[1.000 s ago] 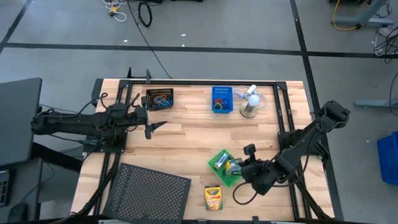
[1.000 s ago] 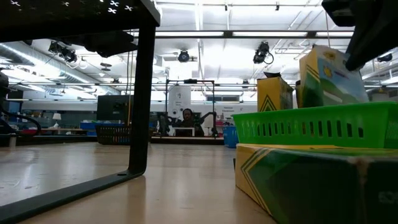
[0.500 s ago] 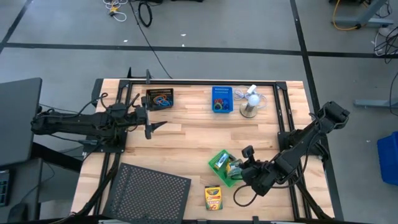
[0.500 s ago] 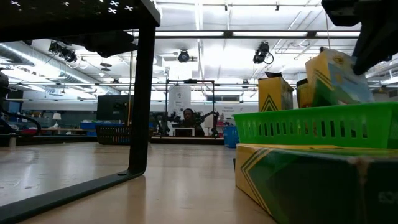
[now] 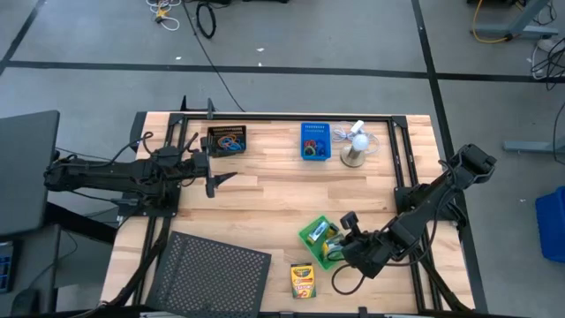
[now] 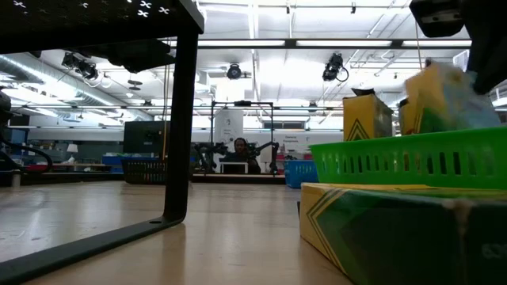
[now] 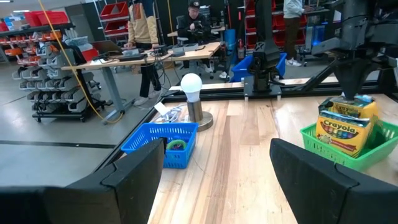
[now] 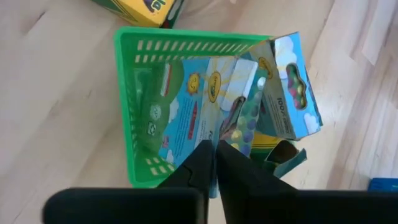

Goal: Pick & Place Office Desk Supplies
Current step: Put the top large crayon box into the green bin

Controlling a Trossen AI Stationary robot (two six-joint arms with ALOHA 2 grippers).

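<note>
Green plastic marks the spot where the work is: the green bin [image 5: 318,238] sits on the wooden counter [image 5: 274,194] toward its near right side, with boxes standing in it. The right tool [image 5: 338,242] is down at that bin; in the right wrist view its fingers [image 8: 202,163] are nearly together, their tips against the pale blue printed box [image 8: 205,115] lying in the bin — whether they grip it I cannot tell. A yellow crayon box [image 5: 303,281] lies flat on the counter just beside the bin. At the far edge stand the black bin [image 5: 227,140] and the blue bin [image 5: 314,140], both holding coloured rubber-band loops [image 5: 311,151]. The left tool [image 5: 214,171] waits over the counter's left side — released, fingers spread, holding nothing.
</note>
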